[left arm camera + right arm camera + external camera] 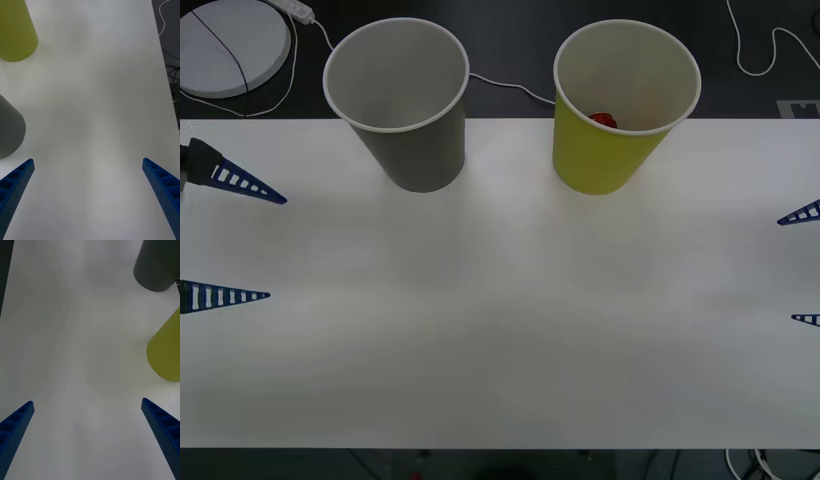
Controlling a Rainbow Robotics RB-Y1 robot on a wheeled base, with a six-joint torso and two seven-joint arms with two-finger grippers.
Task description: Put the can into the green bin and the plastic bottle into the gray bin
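On white table (500,340), gray bin (410,100) beside green bin (620,110) with can (603,120); both pincers released.

The front view looked forward and down from above the arms onto the white table (500,330), taking in the gray bin (397,95) and the green bin (625,100) upright side by side at its far edge. Each wrist view sat well above the tabletop, looking out between its own spread blue fingers across the bare surface toward the opposite side. All three views shared the table and both bins, whose lower walls showed at the frame edges of the right wrist view (157,266) (167,352) and left wrist view (9,131) (15,33).
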